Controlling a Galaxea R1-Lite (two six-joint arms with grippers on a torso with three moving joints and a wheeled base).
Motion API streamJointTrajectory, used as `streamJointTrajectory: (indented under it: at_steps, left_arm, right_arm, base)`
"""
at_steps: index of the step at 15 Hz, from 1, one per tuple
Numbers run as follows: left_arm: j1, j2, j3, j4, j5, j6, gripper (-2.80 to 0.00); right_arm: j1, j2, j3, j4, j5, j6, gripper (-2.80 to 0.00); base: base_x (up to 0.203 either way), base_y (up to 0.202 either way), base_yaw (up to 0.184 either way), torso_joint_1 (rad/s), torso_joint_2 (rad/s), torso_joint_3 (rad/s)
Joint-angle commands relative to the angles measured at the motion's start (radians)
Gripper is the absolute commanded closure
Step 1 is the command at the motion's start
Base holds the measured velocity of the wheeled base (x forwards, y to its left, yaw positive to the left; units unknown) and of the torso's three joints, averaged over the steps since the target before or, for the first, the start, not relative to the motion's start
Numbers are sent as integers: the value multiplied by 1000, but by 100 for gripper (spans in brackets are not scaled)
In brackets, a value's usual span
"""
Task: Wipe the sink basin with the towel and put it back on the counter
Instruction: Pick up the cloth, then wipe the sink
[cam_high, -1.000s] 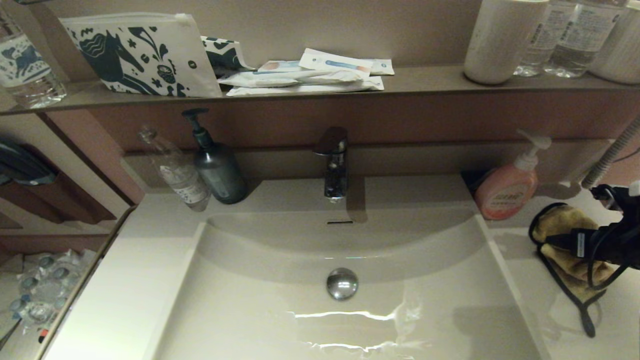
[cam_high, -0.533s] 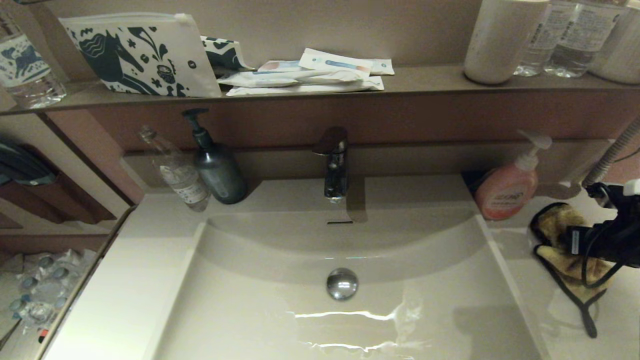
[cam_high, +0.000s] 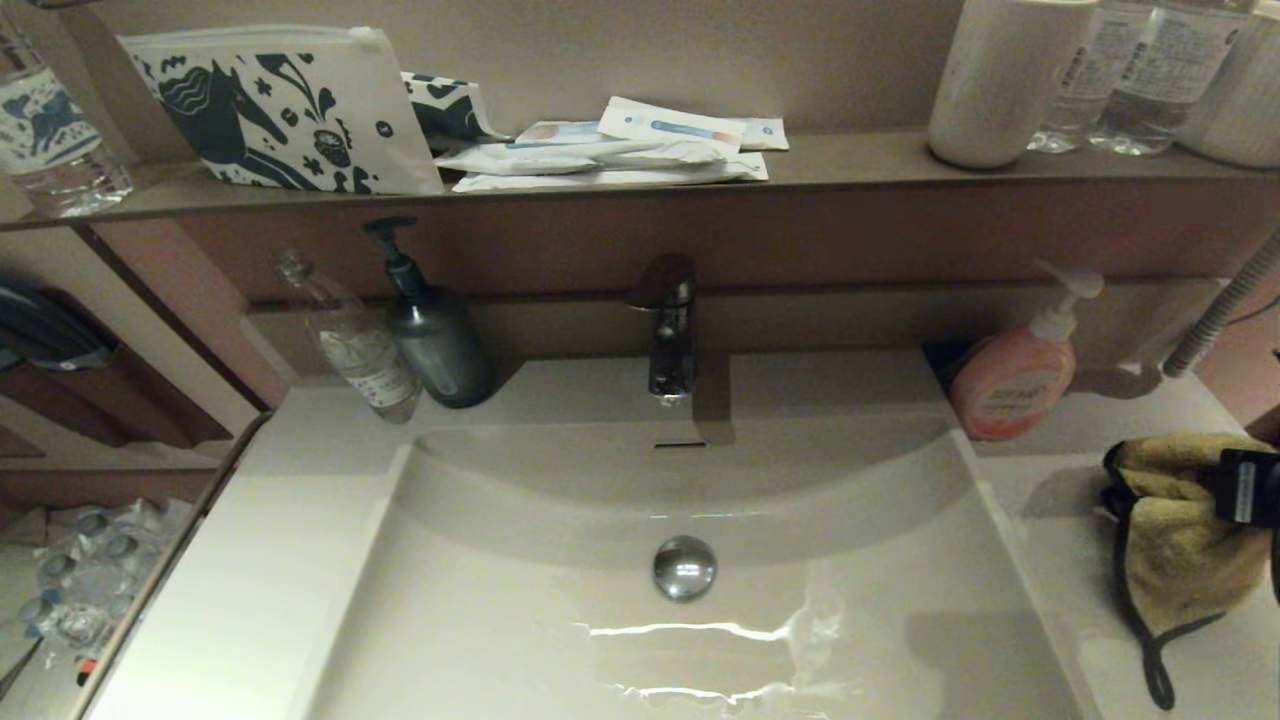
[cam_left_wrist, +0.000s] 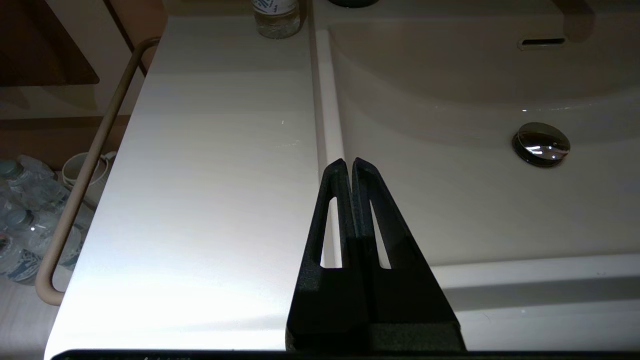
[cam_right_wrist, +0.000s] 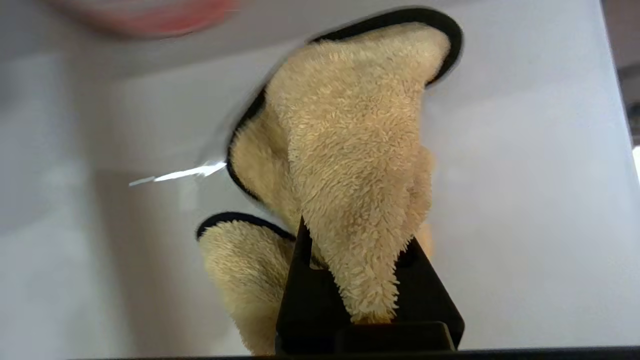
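Between the black fingers of the right gripper (cam_right_wrist: 367, 280) sits a thick fold of the towel (cam_right_wrist: 350, 165), pinched tight so that the fluffy yellow pile bulges out on both sides of them. Beyond the fingertips the cloth fans upward in a tall flap, and a second lobe with black edging droops beside and below the fingers; judging from the head view, the towel (cam_high: 1180, 540) hangs from the grip clear of the surface rather than lying flat, with its thin black loop strap (cam_high: 1155, 660) trailing beneath. A grip on a bunched fold like this seems chosen so that plenty of loose cloth is left to drag over the bowl. Under the gripper is the right-hand stretch of the counter (cam_high: 1060, 520), and just past the towel stands the pink soap bottle (cam_high: 1015, 385). Farther from the gripper, to its inner side, opens the sink basin (cam_high: 560, 560), with the chrome drain plug (cam_high: 685, 567) well apart from the cloth, so the wiping has probably not begun and the carry over the rim is likely next.

The left gripper (cam_left_wrist: 348, 167) waits with its fingers pressed together and nothing between them, poised over the basin's opposite rim where the counter (cam_left_wrist: 210, 165) meets the bowl, out of the way.
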Motion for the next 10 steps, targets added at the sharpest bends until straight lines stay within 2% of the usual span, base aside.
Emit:
streamJointTrajectory:
  at_steps: [1, 3, 5, 7, 10]
  left_arm:
    - [0, 1, 0, 0, 0, 0, 0]
    - [0, 1, 0, 0, 0, 0, 0]
    - [0, 1, 0, 0, 0, 0, 0]
    - [0, 1, 0, 0, 0, 0, 0]
    - [0, 1, 0, 0, 0, 0, 0]
  right_arm:
    - [49, -186, -25, 124, 0, 4, 0]
    - [179, -271, -116, 306, -14, 42, 0]
    - [331, -295, -198, 422, -76, 98, 0]
    - [516, -289, -241, 466, -187, 148, 0]
    - [815, -201, -277, 485, -415, 238, 0]
  base:
    - [0, 0, 0, 0, 0, 0]
    - [0, 0, 0, 0, 0, 0]
    - [0, 0, 0, 0, 0, 0]
    - [0, 0, 0, 0, 0, 0]
    - [0, 0, 0, 0, 0, 0]
